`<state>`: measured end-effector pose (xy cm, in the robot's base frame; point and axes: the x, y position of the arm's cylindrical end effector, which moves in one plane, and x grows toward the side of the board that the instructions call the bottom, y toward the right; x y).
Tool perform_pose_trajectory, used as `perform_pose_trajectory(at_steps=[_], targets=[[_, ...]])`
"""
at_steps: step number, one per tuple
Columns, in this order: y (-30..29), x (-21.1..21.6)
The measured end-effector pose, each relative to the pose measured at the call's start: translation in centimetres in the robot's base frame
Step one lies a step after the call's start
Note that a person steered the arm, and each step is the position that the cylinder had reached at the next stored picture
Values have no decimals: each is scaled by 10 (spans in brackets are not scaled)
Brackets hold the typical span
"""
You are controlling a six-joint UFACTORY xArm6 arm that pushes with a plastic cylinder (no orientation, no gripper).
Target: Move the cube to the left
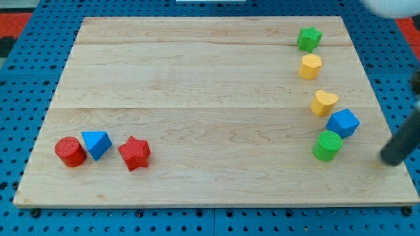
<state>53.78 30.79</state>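
Note:
The blue cube (343, 122) sits near the board's right edge, between a yellow heart (323, 102) above-left and a green cylinder (327, 145) below-left; both look to be touching it. My rod enters from the view's right, blurred, and my tip (392, 158) rests on the board to the right of and slightly below the cube, apart from it.
A green star (309, 39) and a yellow hexagon (310, 66) lie at the upper right. A red cylinder (69, 151), a blue triangular block (96, 144) and a red star (134, 153) stand in a row at the lower left. The wooden board (210, 85) lies on a blue pegboard.

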Motion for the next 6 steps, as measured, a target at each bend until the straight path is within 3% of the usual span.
perform_pose_trajectory(at_steps=[1, 2, 3, 4, 5, 6], targets=[[10, -59], [-39, -62], [-45, -43], [-91, -49], [-97, -49], [-27, 24]])
